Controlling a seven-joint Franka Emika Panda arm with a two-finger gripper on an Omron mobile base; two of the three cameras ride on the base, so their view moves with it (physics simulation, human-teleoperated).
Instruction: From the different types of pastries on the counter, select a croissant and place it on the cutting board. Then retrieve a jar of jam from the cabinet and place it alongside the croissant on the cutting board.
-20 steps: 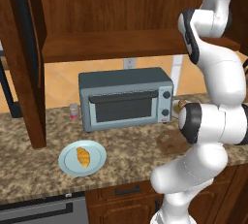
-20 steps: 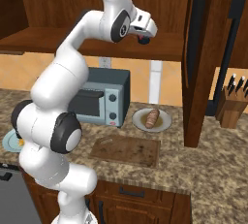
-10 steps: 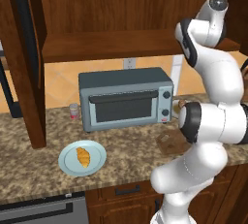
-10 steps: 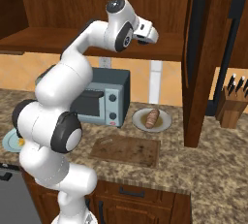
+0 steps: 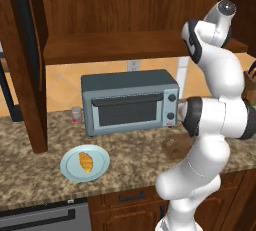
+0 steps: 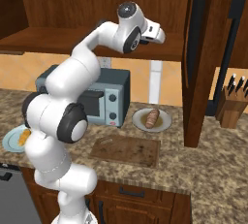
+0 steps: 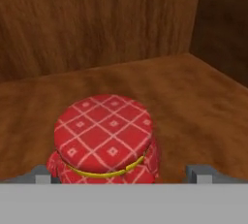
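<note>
Cabinet shelf holds jam jar (end effector wide).

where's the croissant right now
The croissant lies on the round light blue plate, low left in the left base view, on the counter in front of the toaster oven.

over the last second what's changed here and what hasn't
The arm's upper links swung down and forward toward the cabinet, carrying the gripper up to the jar of jam, which now sits between its open fingers, not gripped. The croissant stays on the blue plate; the cutting board stays bare.
</note>
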